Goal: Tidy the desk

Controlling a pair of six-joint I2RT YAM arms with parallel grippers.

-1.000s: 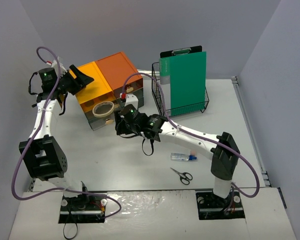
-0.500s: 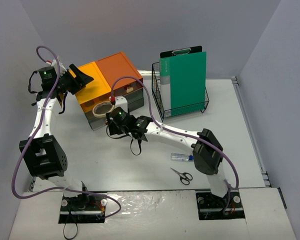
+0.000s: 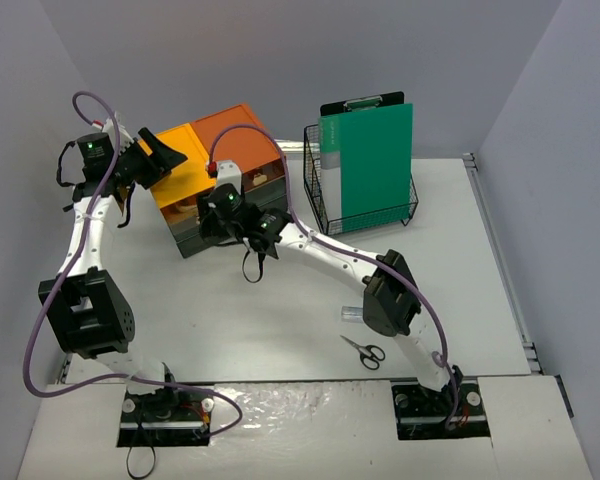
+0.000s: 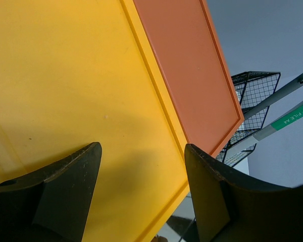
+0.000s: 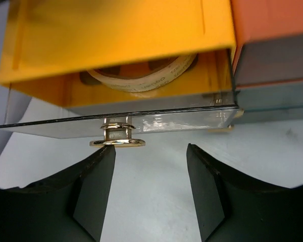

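Note:
The white desk (image 3: 230,320) carries a dark drawer unit with a yellow top (image 3: 185,180) and an orange top (image 3: 235,130). My left gripper (image 3: 162,155) hovers open over the yellow top (image 4: 65,75), holding nothing. My right gripper (image 3: 206,214) is open at the front of the yellow drawer (image 5: 116,50), which stands partly pulled out. Its left fingertip (image 5: 103,156) sits just below the gold knob (image 5: 117,137) on the clear drawer front. A roll of tape (image 5: 141,76) lies inside the drawer. In the top view the right wrist hides part of the tape.
A wire basket (image 3: 325,205) holding an upright green clipboard (image 3: 368,165) stands to the right of the drawer unit. Black scissors (image 3: 363,350) lie near the front of the desk. A small white tube (image 3: 350,313) shows beside the right arm's elbow.
My right arm has swung left and back to the drawer front, covering part of the tape in the top view, and its jaws have widened slightly. The left arm has not moved.

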